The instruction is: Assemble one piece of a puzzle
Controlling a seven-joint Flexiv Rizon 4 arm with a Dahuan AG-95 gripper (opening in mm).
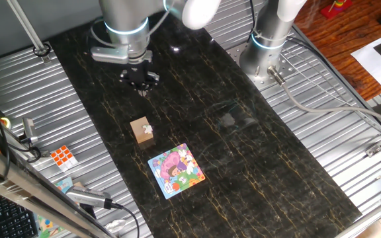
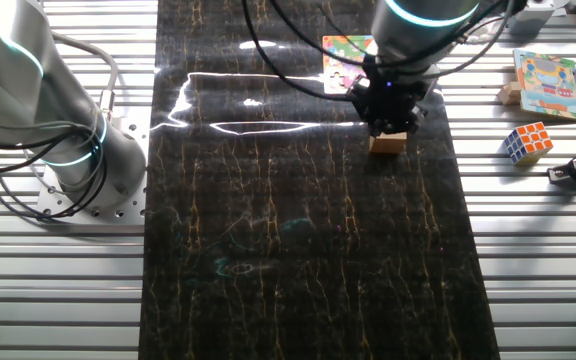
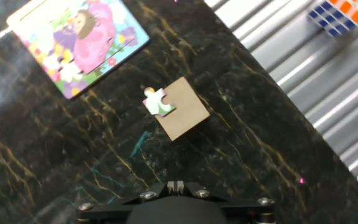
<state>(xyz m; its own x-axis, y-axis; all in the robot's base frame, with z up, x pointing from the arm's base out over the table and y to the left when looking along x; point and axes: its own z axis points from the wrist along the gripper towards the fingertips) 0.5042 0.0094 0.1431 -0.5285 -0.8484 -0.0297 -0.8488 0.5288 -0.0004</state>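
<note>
The piece (image 3: 158,102), whitish with a little green, lies on the tan wooden cube (image 3: 183,109), at the cube's corner nearest the puzzle. It also shows on the cube in one fixed view (image 1: 147,129). The puzzle (image 1: 176,170) lies flat on the black mat just past the cube, and shows in the hand view (image 3: 79,40) and the other fixed view (image 2: 346,58). My gripper (image 1: 142,84) hangs above the mat, short of the cube (image 1: 140,131). Its fingertips (image 3: 176,185) are pressed together and hold nothing.
An orange-and-white Rubik's cube (image 1: 63,156) sits on the ribbed metal beside the mat, also in the hand view (image 3: 340,14). A second picture board (image 2: 548,83) lies near it. A second arm's base (image 1: 266,46) stands at the mat's far side.
</note>
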